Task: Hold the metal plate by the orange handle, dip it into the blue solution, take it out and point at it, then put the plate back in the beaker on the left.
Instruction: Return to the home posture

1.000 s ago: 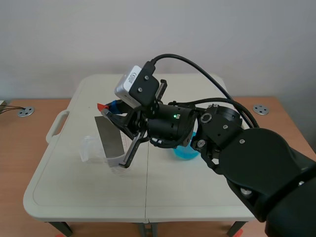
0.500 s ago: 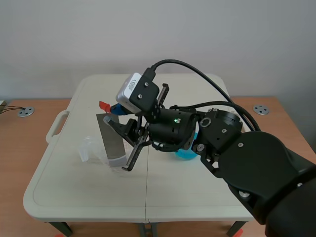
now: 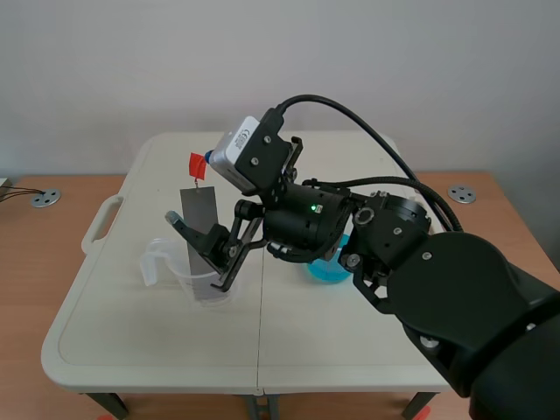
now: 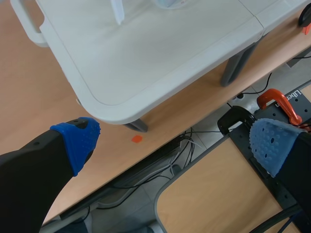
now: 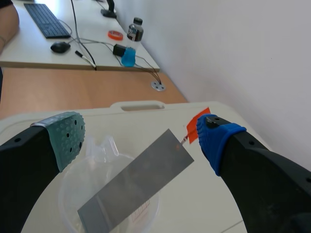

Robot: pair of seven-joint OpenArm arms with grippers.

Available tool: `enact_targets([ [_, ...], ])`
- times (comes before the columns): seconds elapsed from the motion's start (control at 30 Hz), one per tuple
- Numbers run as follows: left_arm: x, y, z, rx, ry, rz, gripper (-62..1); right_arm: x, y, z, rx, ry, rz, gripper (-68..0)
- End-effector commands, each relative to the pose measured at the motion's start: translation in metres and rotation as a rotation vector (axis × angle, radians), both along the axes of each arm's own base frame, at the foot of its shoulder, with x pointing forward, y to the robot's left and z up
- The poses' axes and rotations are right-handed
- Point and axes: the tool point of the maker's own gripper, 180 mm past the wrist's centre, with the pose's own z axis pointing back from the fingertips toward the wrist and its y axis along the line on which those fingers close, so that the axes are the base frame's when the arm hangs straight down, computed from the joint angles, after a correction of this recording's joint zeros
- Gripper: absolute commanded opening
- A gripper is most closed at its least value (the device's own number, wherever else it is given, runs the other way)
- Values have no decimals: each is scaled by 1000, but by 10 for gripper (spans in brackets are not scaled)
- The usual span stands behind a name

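Observation:
The grey metal plate (image 3: 199,229) stands leaning in the clear beaker (image 3: 179,273) on the table's left, its orange handle (image 3: 197,164) up top. My right gripper (image 3: 199,197) is open around the plate's upper part. In the right wrist view the plate (image 5: 138,179) rests in the beaker (image 5: 73,204) between the spread fingers of that gripper (image 5: 141,141). The orange handle (image 5: 197,128) sits right beside the blue pad. The blue solution (image 3: 325,271) is mostly hidden behind the right arm. My left gripper (image 4: 175,141) is open, below the table's corner (image 4: 112,104), with nothing in it.
The white folding table (image 3: 131,341) stands on a wooden desk. An orange clamp (image 4: 277,99) and cables lie under the left gripper. A far desk with a keyboard (image 5: 46,19) and a bottle (image 5: 130,46) shows past the table.
The right gripper opened and let go of the orange handle. The plate settled from tilted in the beaker to standing more upright inside it.

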Motion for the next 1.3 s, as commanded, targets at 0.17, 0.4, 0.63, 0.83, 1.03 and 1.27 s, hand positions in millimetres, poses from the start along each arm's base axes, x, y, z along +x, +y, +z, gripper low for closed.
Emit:
enact_targets([
  [0.17, 2, -3, 4, -16, -18, -4, 14, 21, -25, 26, 82, 8, -57, -171],
  [0.4, 23, -4, 15, -30, -95, -7, 14, 20, -63, 26, 59, 65, -115, -79],
  [0.63, 75, -11, 46, -66, -273, -10, 14, -5, -99, 23, 10, 93, -166, -20],
  [0.83, 104, -25, 62, -81, -353, -37, 14, -30, -133, 26, -13, 149, -234, -20],
  [1.03, 116, -47, 65, -96, -371, -104, 14, -49, -169, 32, -21, 218, -330, -20],
  [1.27, 113, -76, 60, -133, -349, -186, 14, -64, -192, 34, -46, 233, -398, -21],
])
